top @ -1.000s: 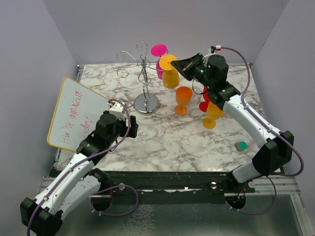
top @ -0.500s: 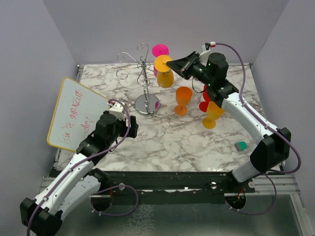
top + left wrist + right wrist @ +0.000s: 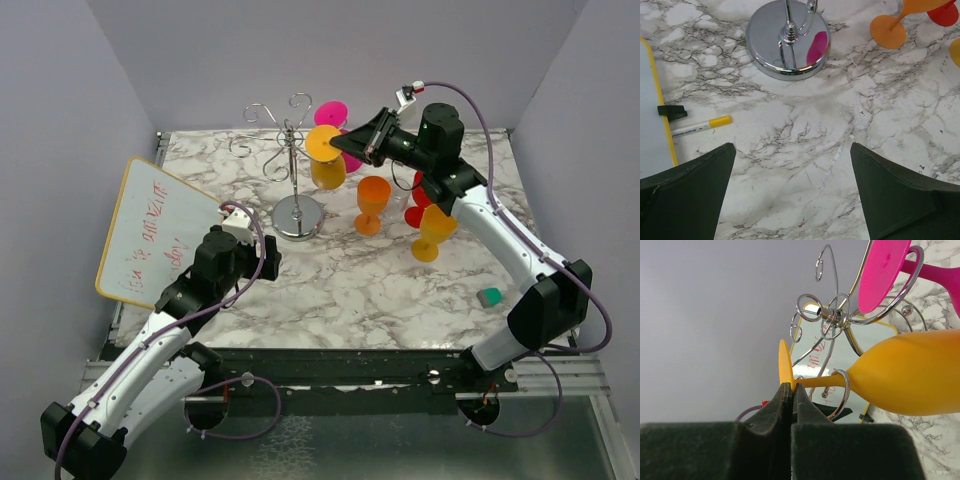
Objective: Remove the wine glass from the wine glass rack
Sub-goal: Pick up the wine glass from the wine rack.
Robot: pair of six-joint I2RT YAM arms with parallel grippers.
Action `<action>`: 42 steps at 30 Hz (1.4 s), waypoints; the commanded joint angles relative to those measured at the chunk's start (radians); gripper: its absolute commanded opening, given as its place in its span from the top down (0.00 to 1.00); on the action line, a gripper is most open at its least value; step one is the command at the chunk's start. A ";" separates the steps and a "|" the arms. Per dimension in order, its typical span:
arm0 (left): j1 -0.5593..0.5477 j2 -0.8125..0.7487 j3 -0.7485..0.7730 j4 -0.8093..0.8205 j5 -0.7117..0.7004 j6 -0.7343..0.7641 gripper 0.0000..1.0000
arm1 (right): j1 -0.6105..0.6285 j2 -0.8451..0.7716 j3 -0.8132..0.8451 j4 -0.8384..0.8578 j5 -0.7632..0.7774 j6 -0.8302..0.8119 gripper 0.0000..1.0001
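The right claw (image 3: pixel 791 390) is closed tight, its two dark fingers pinching the thin edge of the round foot of the yellow-orange wine glass (image 3: pixel 910 380). That glass hangs upside down near the top of the wine glass rack (image 3: pixel 292 175), foot uppermost and bowl below, tilted, just to the right of the thin chrome pole. In the right wrist view its stem passes through one of the rack's curled wire loops, so it is not yet off the rack. A pink glass (image 3: pixel 332 113) hangs from another wire arm just behind it, its foot resting on the wires. The rack's round mirror-like base sits on the marbled worktop (image 3: pixel 350 290) towards the back, and the left wrist view shows a pink reflection on it. The left claw (image 3: pixel 792 150) hovers low over the worktop, near the base on its near-left side, with its fingers spread wide apart and nothing between them. To the right of the rack an orange glass (image 3: pixel 372 200) stands upright on the worktop, and further right a yellow glass (image 3: pixel 432 235) stands beside a red one (image 3: pixel 415 210) that the right arm partly hides. A whiteboard (image 3: pixel 155 235) with a yellow rim and red writing leans at the left edge, a yellow-capped marker (image 3: pixel 700 127) lying beside it. A small teal object (image 3: pixel 489 296) lies near the right side of the worktop.
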 commanded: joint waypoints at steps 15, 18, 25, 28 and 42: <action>0.005 0.002 -0.006 0.016 0.021 -0.012 0.01 | 0.007 -0.067 0.027 -0.140 -0.018 -0.111 1.00; 0.005 0.003 -0.006 0.015 0.022 -0.012 0.01 | 0.007 -0.083 0.008 -0.146 -0.032 -0.110 1.00; 0.005 0.003 -0.005 0.016 0.024 -0.012 0.01 | 0.007 -0.099 -0.031 -0.094 -0.102 -0.072 0.99; 0.005 0.004 -0.005 0.016 0.025 -0.012 0.01 | 0.008 -0.094 -0.026 -0.092 -0.119 -0.072 0.99; 0.006 0.013 -0.004 0.016 0.029 -0.012 0.01 | 0.051 -0.003 0.040 -0.075 -0.075 -0.084 0.99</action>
